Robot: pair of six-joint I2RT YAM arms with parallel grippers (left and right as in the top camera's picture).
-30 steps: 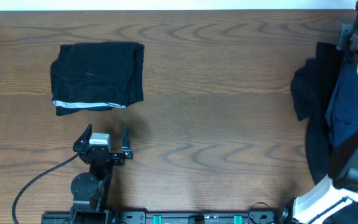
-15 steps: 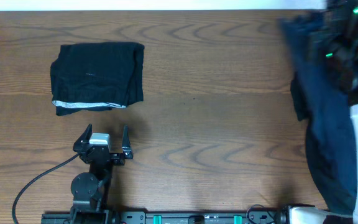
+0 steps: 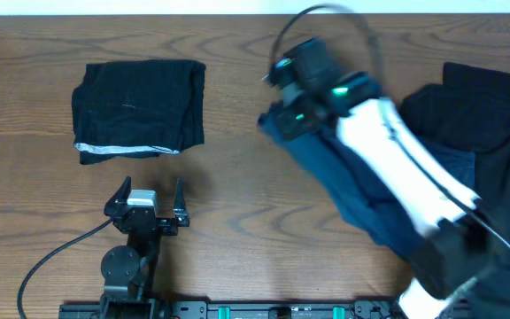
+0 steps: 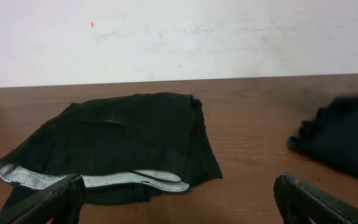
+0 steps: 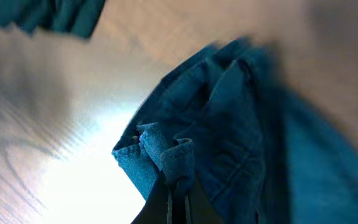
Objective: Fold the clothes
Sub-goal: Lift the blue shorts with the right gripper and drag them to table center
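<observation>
A folded black piece [image 3: 138, 102] with a white edge strip lies at the table's back left, and it also fills the left wrist view as the black piece [image 4: 123, 130]. My left gripper [image 3: 150, 188] rests just in front of it, open and empty, its fingers [image 4: 42, 202] wide apart. My right gripper [image 3: 277, 120] reaches across the middle of the table, shut on a navy-blue garment [image 3: 361, 195] that trails back to the right. In the right wrist view, bunched navy cloth [image 5: 229, 124] sits pinched in the right gripper [image 5: 179, 190].
More dark clothes [image 3: 490, 111] are piled at the right edge of the wooden table [image 3: 228, 221]. The right arm's white link [image 3: 405, 168] crosses the table's right half. A black cable [image 3: 51, 257] runs from the left gripper.
The right arm has swung from the far right edge to the middle of the table, pulling the navy-blue garment leftward. The left arm and the black piece have not moved.
</observation>
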